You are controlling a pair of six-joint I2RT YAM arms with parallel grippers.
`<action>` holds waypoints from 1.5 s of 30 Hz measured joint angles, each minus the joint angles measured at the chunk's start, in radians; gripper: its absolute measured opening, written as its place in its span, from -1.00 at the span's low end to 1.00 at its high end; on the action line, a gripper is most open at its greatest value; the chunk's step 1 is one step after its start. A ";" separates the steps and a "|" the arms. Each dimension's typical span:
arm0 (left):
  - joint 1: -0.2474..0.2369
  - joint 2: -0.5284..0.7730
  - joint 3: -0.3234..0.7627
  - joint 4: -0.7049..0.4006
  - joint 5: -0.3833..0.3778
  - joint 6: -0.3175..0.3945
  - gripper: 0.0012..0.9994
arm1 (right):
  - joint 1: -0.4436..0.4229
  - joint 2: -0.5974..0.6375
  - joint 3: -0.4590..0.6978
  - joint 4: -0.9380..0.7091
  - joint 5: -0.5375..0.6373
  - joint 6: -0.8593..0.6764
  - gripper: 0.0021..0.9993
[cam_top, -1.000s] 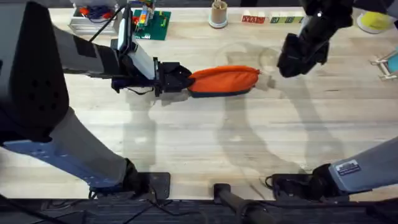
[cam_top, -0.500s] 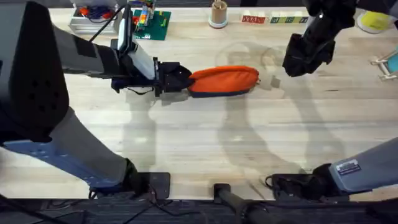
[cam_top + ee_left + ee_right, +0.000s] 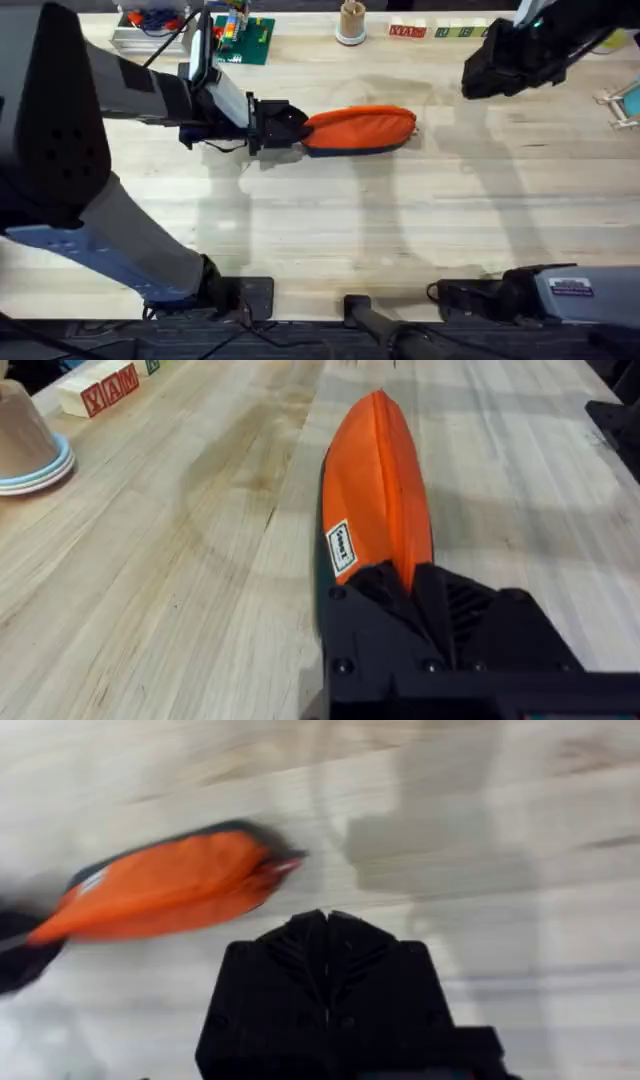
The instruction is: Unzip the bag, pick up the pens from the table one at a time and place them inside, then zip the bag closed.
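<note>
The orange bag (image 3: 360, 128) lies on its navy base in the middle of the table (image 3: 330, 230), its top seam closed along the length I can see. My left gripper (image 3: 298, 127) is shut on the bag's left end; in the left wrist view the black fingers (image 3: 440, 600) pinch that end of the bag (image 3: 375, 480). My right gripper (image 3: 478, 82) hangs shut and empty, up and off to the right of the bag. The right wrist view shows that gripper (image 3: 325, 925) with the bag (image 3: 165, 885) well clear of it. The pens are out of view.
Along the far edge stand a white tray (image 3: 150, 30), a green baseplate (image 3: 250, 42), a small cup on a dish (image 3: 351, 24) and lettered blocks (image 3: 407, 31). A small wooden deck chair with teal fabric stands at the right edge, with a yellow object (image 3: 600, 36) behind it.
My right gripper has moved up and to the right, away from the bag's right end. The left gripper and the bag have stayed put.
</note>
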 joint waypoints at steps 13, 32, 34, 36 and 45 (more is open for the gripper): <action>0.000 0.000 0.000 0.000 0.000 0.000 -0.92 | 0.000 -0.139 0.000 -0.027 -0.345 -0.226 0.83; 0.000 0.000 0.000 0.000 0.000 0.000 -0.92 | 0.000 -0.221 0.000 -0.074 -0.386 -0.360 0.99; 0.000 0.000 0.000 0.001 0.000 0.002 -0.76 | 0.000 -0.221 0.000 -0.083 -0.386 -0.367 0.99; 0.004 0.000 0.000 0.000 -0.003 0.002 -0.19 | 0.000 -0.221 0.000 -0.084 -0.386 -0.371 0.99; 0.013 0.000 0.000 -0.002 -0.004 0.000 0.99 | 0.000 -0.221 0.000 -0.084 -0.386 -0.374 0.99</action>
